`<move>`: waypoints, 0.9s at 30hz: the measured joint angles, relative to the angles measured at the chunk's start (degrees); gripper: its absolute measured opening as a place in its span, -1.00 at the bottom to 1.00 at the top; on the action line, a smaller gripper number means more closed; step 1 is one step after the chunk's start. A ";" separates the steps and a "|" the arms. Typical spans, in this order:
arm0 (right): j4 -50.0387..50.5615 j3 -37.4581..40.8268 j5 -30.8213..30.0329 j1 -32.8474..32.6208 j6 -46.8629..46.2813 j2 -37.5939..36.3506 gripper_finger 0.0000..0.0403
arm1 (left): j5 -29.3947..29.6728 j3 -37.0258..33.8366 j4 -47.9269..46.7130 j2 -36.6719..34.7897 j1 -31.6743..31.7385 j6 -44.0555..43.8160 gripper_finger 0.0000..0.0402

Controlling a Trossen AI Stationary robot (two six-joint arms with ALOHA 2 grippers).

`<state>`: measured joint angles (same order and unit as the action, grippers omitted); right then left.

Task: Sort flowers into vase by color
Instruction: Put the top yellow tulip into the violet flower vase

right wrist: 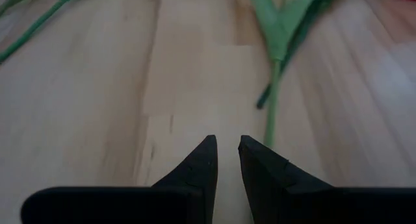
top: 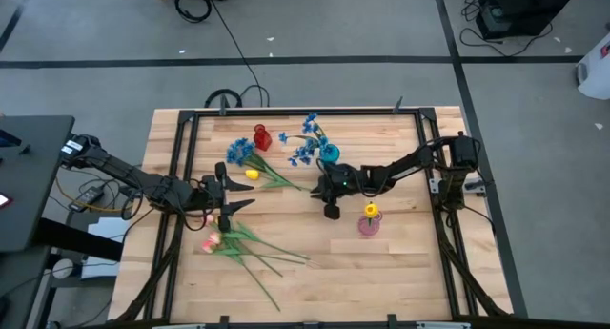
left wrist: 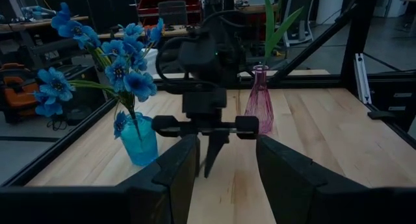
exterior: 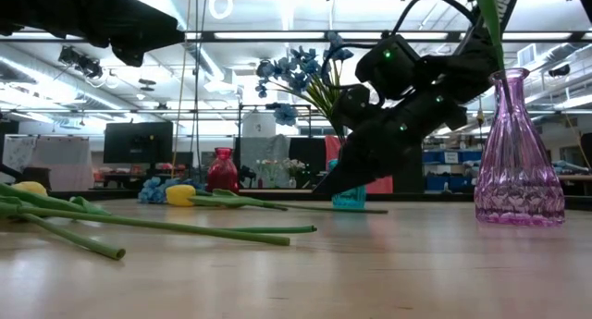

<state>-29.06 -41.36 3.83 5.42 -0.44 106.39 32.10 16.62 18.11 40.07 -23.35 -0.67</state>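
On the table (top: 400, 272) centre, the right gripper (top: 331, 203) is seen tilted down near the boards, its fingers a narrow gap apart w/ nothing between them; in the right wrist view a green stem (right wrist: 273, 100) lies just ahead of the tips. The left gripper (top: 227, 197) hovers over the left side, fingers apart, empty.

Flowers: blue sprays (top: 310, 138) already stand in the blue vase (top: 329, 154); one yellow tulip (top: 371, 210) is in the pink vase (top: 369, 224); the red vase (top: 261, 136) holds none. Loose on the wood are a blue spray (top: 238, 153) and yellow tulip (top: 252, 174) near the red vase, and pink tulips (top: 210, 241) w/ long stems toward the front left.

Step in hand, probably: picking the stem ahead. It would be done best w/ fingers opened wider, lowered astride the stem mid-length, approx. square to it, closed gently, then lifted clear of the other stems before the carry to a vase.

Part of a brand name, "OSSE", can be made out in white letters on the right arm.
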 joint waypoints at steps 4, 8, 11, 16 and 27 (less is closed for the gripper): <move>1.15 0.00 -3.21 -0.02 -0.86 0.00 -0.61 | 0.00 0.00 0.00 0.00 0.00 -0.02 -0.17; 2.47 0.00 -7.32 -1.05 -0.91 0.00 -0.61 | 0.00 0.00 0.00 0.00 0.00 -0.02 -0.17; 3.33 0.00 -8.83 -1.84 -0.93 0.00 -0.59 | 0.00 0.00 0.00 0.00 0.00 -0.02 -0.17; 4.42 -0.02 -8.91 -2.30 -1.68 0.00 -0.48 | 0.00 0.00 0.00 0.00 0.00 0.04 -0.17; 4.75 -0.04 -9.49 -2.44 -2.07 0.29 -0.48 | 0.00 0.00 0.17 0.00 0.00 0.04 -0.16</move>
<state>-24.31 -41.41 -5.66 2.98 -2.51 106.68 32.10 16.62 18.28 40.07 -23.35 -0.62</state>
